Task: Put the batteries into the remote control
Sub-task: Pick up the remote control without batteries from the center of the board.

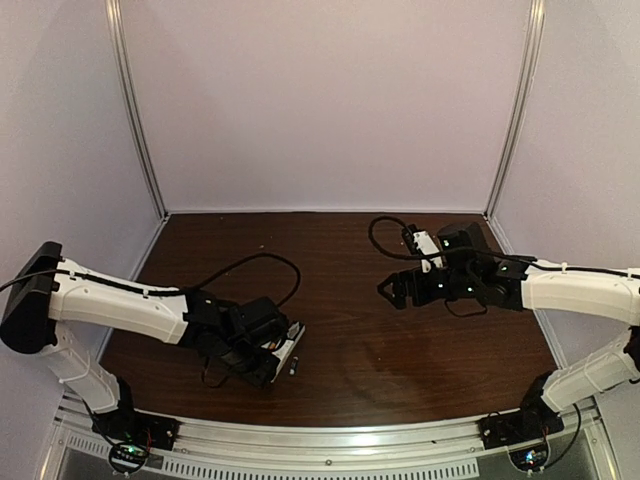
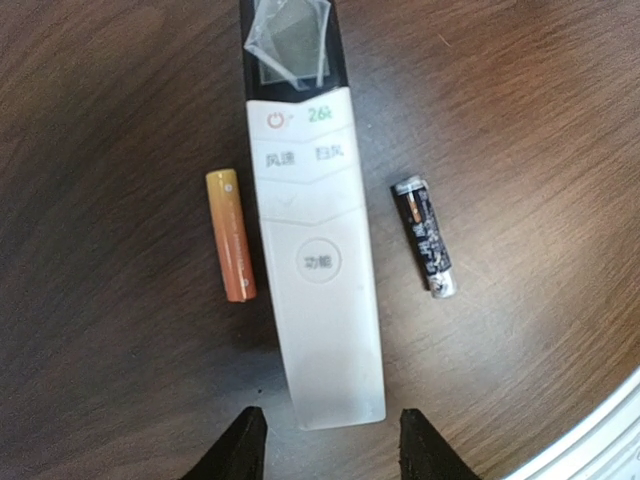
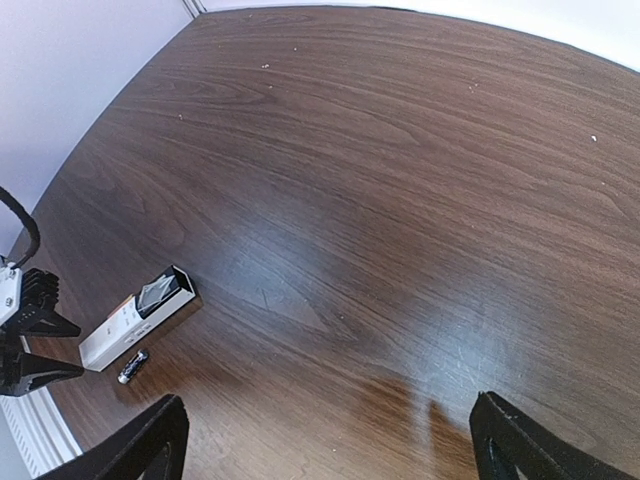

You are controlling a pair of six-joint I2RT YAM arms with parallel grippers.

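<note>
Batteries lie on either side of the remote control [image 2: 320, 300], both flat on the dark wooden table [image 1: 340, 330] and both clear of its edges. In the left wrist view we see the orange battery [image 2: 231, 235] on the left, running parallel to the white body. The black battery [image 2: 425, 237] is on the right, slightly slanted, with its pale tip towards the camera.

We see the remote face up. Its round button and smaller keys are visible, and a green "26" sits just below the dark display end, where a piece of clear film is curling up. That dark end points away from the left gripper [image 2: 330, 450].

We find the left gripper low over the near end of the remote. Its two black fingertips stand apart, one on each side of the white end, with a gap to the plastic on both sides, so it holds nothing.

From the top view we place all this in the near-left part of the table. The right gripper [image 3: 330, 440] hangs well apart over the right side, jaws spread wide and nothing between them.
</note>
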